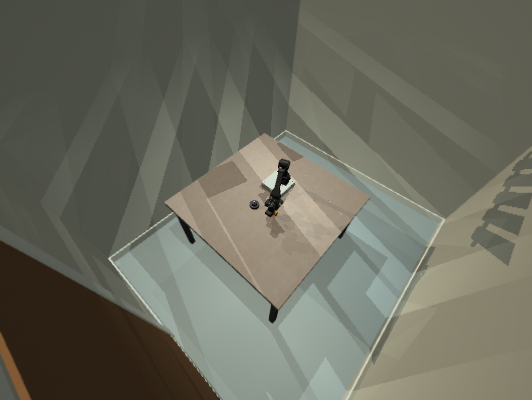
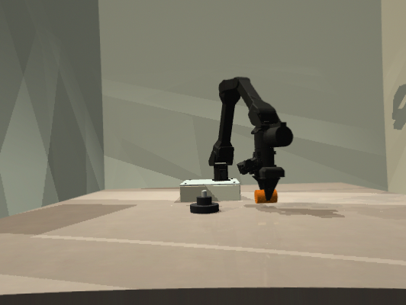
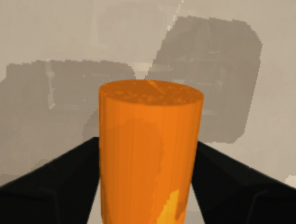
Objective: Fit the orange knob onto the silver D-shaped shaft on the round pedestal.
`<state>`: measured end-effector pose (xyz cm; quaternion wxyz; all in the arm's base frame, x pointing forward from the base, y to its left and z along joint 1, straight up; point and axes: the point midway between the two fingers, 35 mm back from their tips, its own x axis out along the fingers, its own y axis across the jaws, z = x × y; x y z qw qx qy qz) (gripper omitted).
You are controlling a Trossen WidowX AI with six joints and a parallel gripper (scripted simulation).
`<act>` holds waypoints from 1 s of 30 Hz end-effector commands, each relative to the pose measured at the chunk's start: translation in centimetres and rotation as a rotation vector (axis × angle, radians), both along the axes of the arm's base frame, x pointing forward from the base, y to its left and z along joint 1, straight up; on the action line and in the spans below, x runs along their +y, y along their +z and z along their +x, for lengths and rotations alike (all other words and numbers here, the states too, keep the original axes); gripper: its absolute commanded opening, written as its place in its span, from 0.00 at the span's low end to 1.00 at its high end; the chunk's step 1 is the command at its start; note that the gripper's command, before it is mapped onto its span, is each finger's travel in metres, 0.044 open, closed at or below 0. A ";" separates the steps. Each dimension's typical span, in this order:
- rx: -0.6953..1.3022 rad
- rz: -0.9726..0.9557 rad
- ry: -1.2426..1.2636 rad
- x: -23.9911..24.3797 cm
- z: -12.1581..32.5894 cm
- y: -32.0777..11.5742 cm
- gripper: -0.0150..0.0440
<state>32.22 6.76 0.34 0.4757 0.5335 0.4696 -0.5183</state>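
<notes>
The orange knob is a cylinder lying on its side, its long axis roughly level. My gripper is shut on it, one black finger on each side, and holds it just above the table. The end face seen in the wrist view shows a thin line and no hole; the other end is hidden. The round black pedestal stands upright on the table, left of the gripper in the top and exterior views. Its short silver shaft points up; its flat side cannot be made out.
The arm's pale base box stands behind the pedestal and knob in the exterior view. The brown table carries the arm, pedestal and several shadows.
</notes>
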 end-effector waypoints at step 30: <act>-0.013 -0.018 0.674 0.0 0.2 0.2 0.56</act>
